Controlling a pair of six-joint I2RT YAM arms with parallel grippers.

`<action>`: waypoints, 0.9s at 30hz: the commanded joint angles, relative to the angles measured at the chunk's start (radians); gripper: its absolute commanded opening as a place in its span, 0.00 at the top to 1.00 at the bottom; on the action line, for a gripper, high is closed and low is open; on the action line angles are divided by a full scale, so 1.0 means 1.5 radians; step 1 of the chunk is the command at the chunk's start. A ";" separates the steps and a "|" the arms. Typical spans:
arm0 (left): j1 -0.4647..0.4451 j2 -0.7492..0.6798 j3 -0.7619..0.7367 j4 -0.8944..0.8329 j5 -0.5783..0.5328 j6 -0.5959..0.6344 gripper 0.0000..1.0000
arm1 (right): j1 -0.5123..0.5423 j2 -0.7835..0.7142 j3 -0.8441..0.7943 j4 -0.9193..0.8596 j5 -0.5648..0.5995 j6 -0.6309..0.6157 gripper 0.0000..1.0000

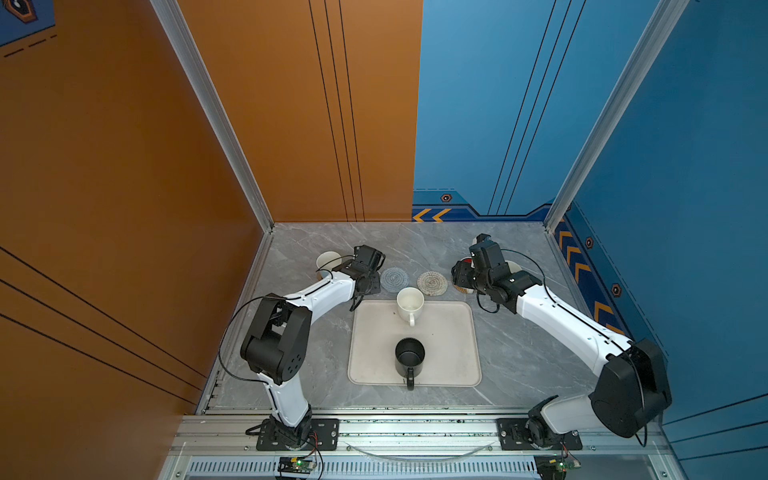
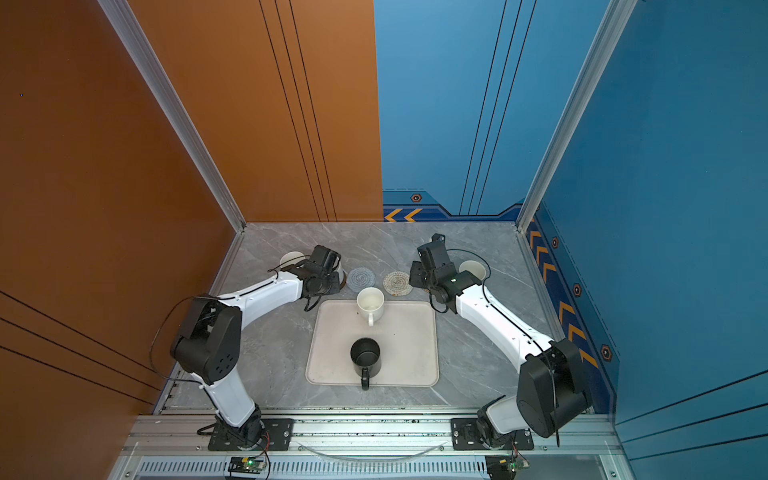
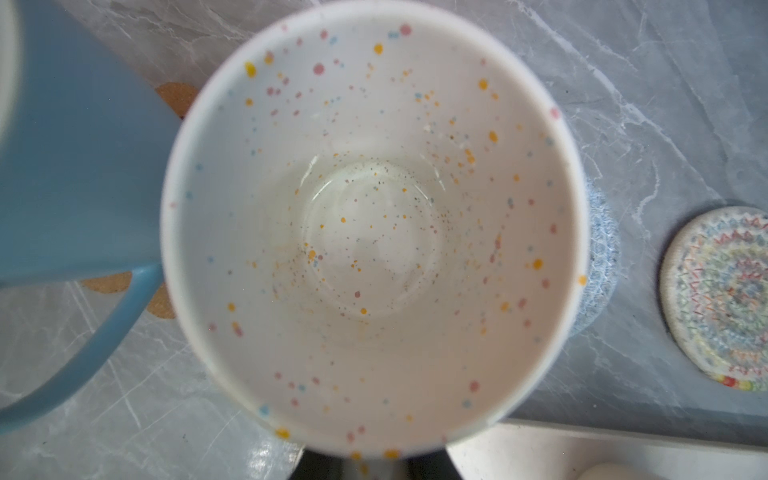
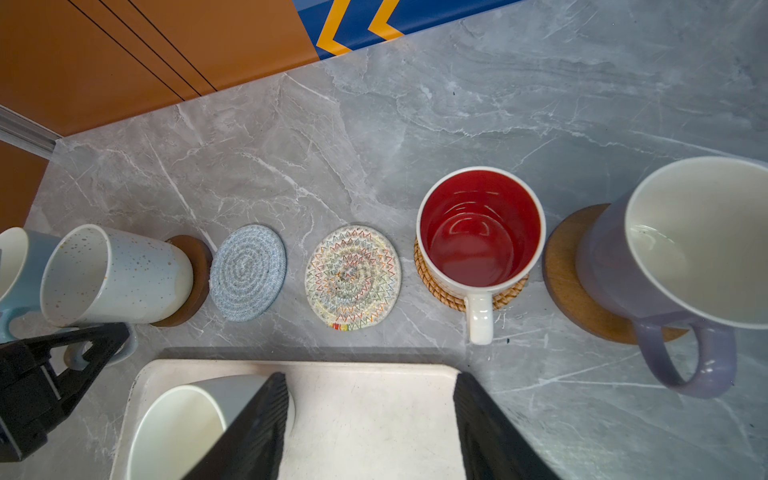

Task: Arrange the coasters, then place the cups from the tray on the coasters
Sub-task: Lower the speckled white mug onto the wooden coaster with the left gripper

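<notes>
Back-left of table, left end effector (image 4: 97, 343): clenched on the handle of speckled mug (image 4: 116, 276).
Speckled mug: sits on brown wooden disc (image 4: 200, 270); light blue mug (image 4: 16, 266) just beside it, over tan paw coaster (image 3: 174, 97).
Right end effector (image 4: 370, 378): released, jaws part open, nothing between, above far edge of tray (image 1: 453, 353).
Bare coasters: grey-blue round (image 4: 248, 272) and white woven round (image 4: 353, 277), side by side mid-row.
Right of row: red-inside mug (image 4: 480, 232) on rattan round (image 4: 432, 286); lavender mug (image 4: 665, 257) on second wooden disc (image 4: 567, 266).
Tray: cream mug (image 1: 410, 305) and black mug (image 1: 409, 357) upright, handles toward robot.
Table (image 1: 519, 353): grey marble.
</notes>
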 commanded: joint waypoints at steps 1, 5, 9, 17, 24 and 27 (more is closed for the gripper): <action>0.007 -0.003 0.032 0.013 -0.033 0.009 1.00 | -0.004 0.007 0.004 -0.010 -0.008 -0.004 0.38; 0.007 -0.004 0.034 0.012 -0.032 0.007 1.00 | -0.003 0.005 0.002 -0.010 -0.009 -0.004 0.38; 0.007 -0.003 0.035 0.011 -0.032 0.007 0.95 | -0.003 0.005 0.004 -0.010 -0.008 -0.004 0.38; 0.008 -0.005 0.037 0.009 -0.029 0.006 0.76 | -0.003 0.005 0.004 -0.010 -0.010 -0.006 0.38; 0.007 -0.005 0.039 0.007 -0.027 0.006 0.66 | -0.003 0.005 0.004 -0.010 -0.011 -0.006 0.38; 0.007 -0.011 0.035 0.007 -0.028 0.007 0.64 | -0.003 0.001 0.003 -0.010 -0.011 -0.006 0.38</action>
